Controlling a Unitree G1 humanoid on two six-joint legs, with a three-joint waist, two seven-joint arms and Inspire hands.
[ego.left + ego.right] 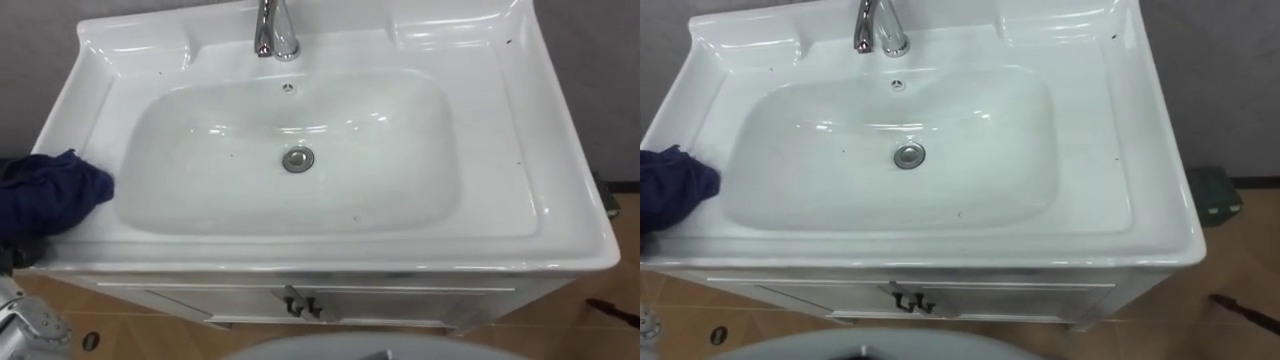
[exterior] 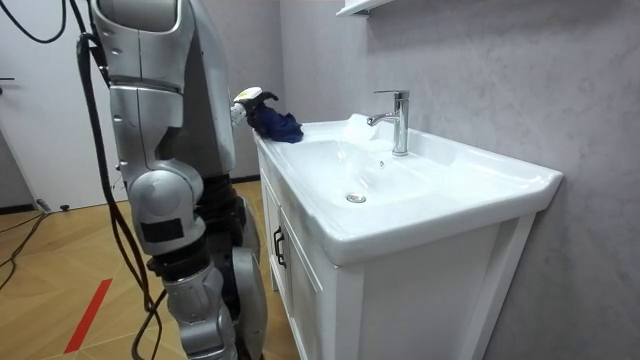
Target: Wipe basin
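A white basin (image 1: 520,150) sits on a white cabinet right in front of me, and its bowl shows a few small dark specks. A bunched dark blue cloth (image 1: 50,190) rests on the basin's left rim, near the front corner. My left hand (image 2: 247,100) is at the cloth; in the room view it sits on top of it, and in the eye views its fingers are out of the frame. In the room view I stand at the basin's front, close to the cabinet.
A chrome tap (image 1: 275,30) stands at the back centre, with an overflow hole below it and a round drain (image 1: 298,158) in the bowl. The cabinet doors carry dark handles (image 1: 300,303). A dark green object (image 1: 1212,195) lies on the wooden floor to the right. A grey wall stands behind.
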